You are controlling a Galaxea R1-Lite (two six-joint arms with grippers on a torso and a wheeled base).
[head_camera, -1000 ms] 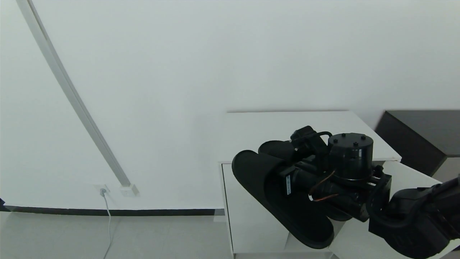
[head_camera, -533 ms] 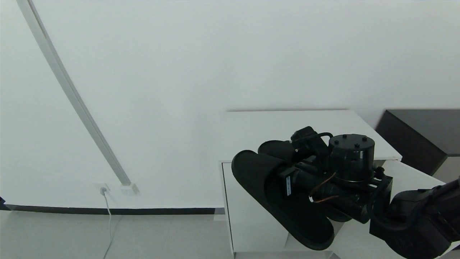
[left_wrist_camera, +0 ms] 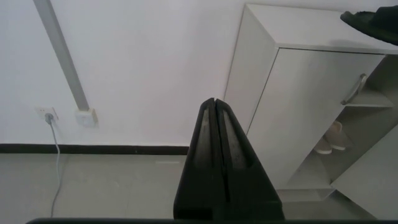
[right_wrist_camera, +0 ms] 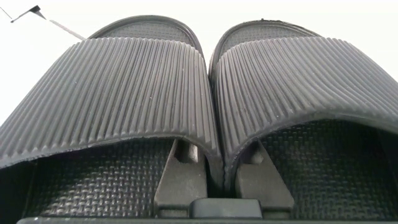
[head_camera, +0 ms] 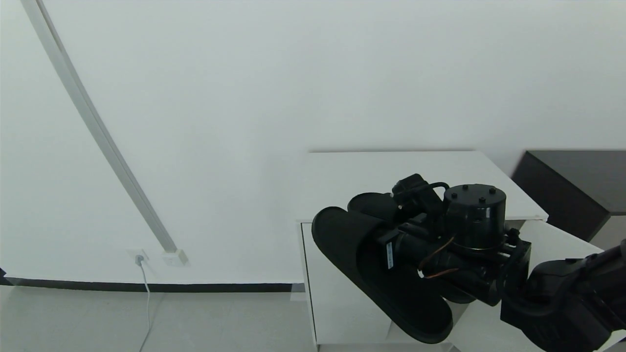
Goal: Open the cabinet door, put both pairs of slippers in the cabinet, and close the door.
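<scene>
Fingertips of the right gripper (right_wrist_camera: 214,167) were buried under the ribbed straps of the black slippers (head_camera: 376,264), clamping the pair's adjoining inner walls in the air before the white cabinet (head_camera: 332,283). The left gripper (left_wrist_camera: 215,109) had its fingers pressed together, empty. The left wrist view showed a pale pair (left_wrist_camera: 331,140) on an inner shelf, its details indistinct.

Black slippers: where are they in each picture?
Head view: black slippers lower right, in front of the white cabinet.
Left wrist view: black slippers' tip over the white cabinet.
Right wrist view: black slippers close up, side by side, pinched by the right hand.
Shared landmark: the white cabinet.
</scene>
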